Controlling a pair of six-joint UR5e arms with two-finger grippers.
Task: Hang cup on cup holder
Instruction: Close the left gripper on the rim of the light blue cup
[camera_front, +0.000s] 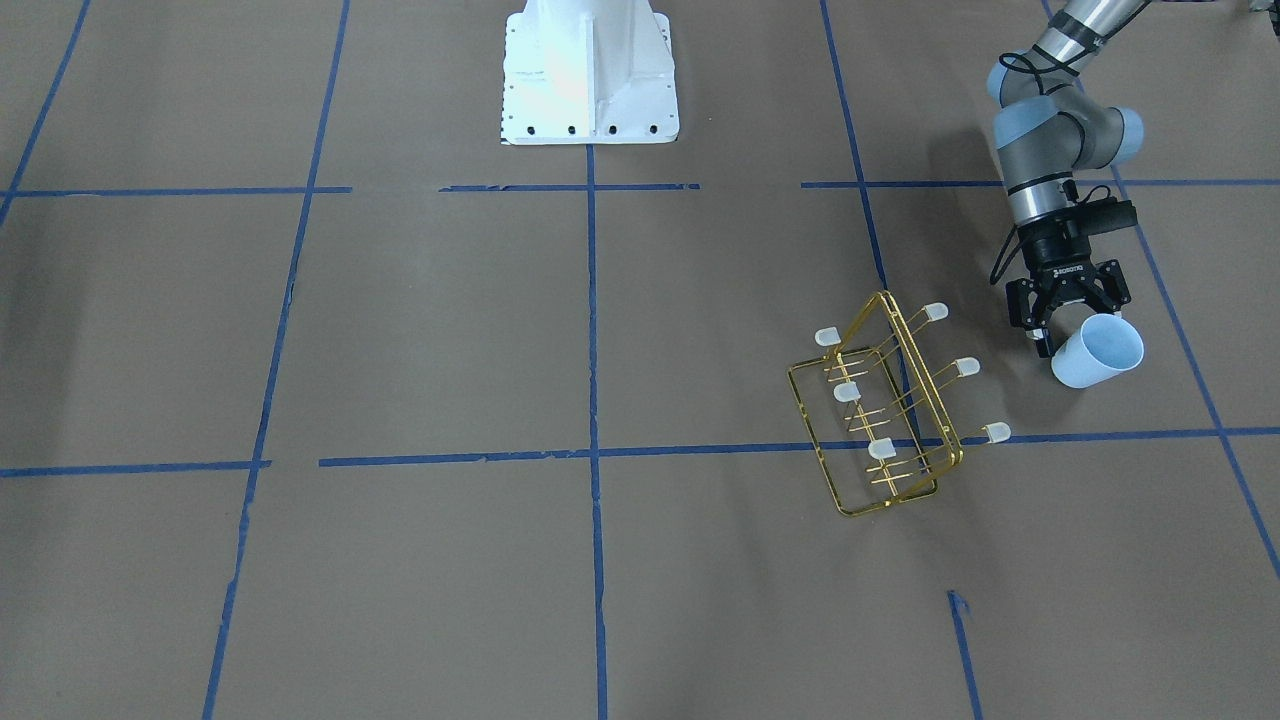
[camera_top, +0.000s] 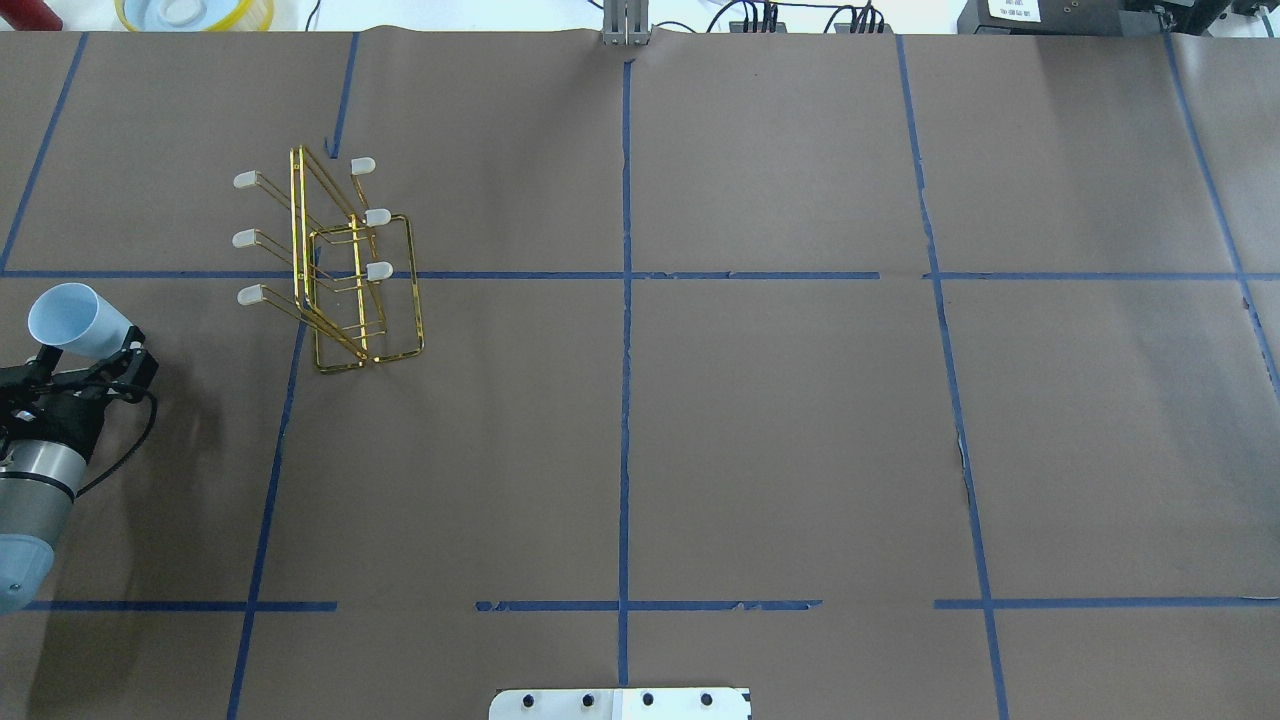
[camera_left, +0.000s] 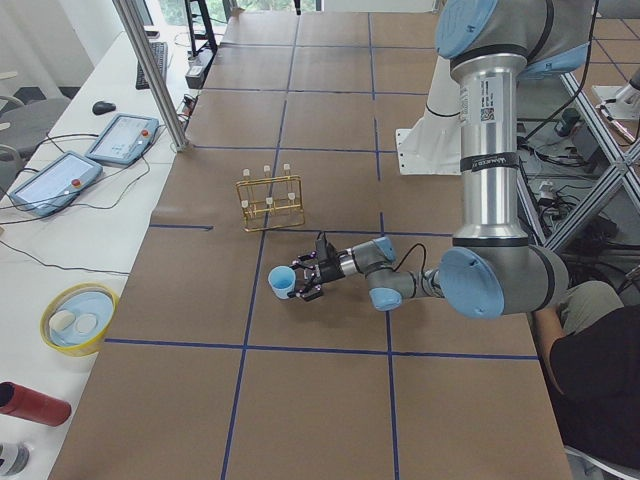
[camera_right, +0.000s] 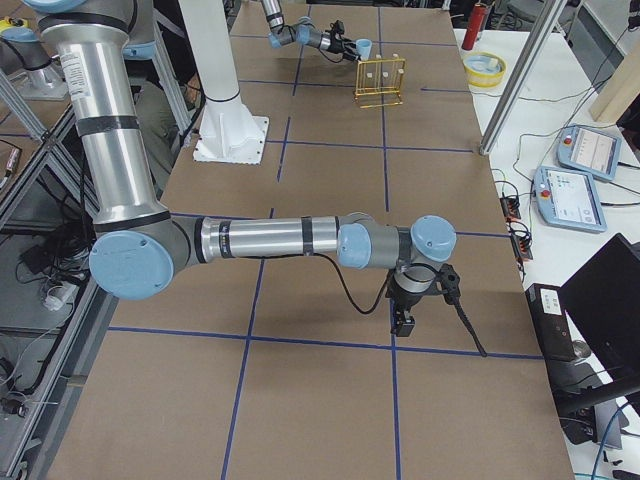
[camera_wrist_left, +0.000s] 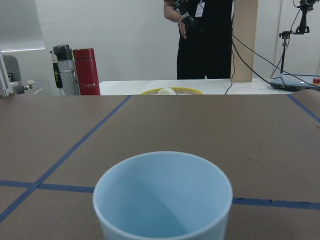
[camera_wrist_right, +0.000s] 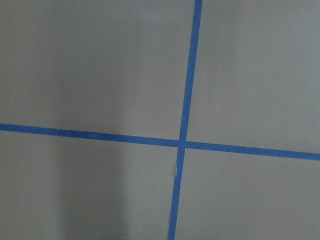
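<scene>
Cup (camera_front: 1097, 352) sits between the open fingers of the left end effector (camera_front: 1058, 330), on the desk (camera_front: 400, 350), at about three o'clock from the cup holder (camera_front: 895, 405). It looks light, smooth and slippery, so hold its side wall. The right end effector (camera_right: 405, 322) is too far away; I cannot tell if it's open.

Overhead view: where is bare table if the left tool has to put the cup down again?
Bare paper lies all around the left tool and cup, up to the cup holder. The table's middle, from the rack to the centre tape line, and everything beyond it, is bare too. Only the rack's patch is crowded, prongs sticking out toward the cup.
</scene>
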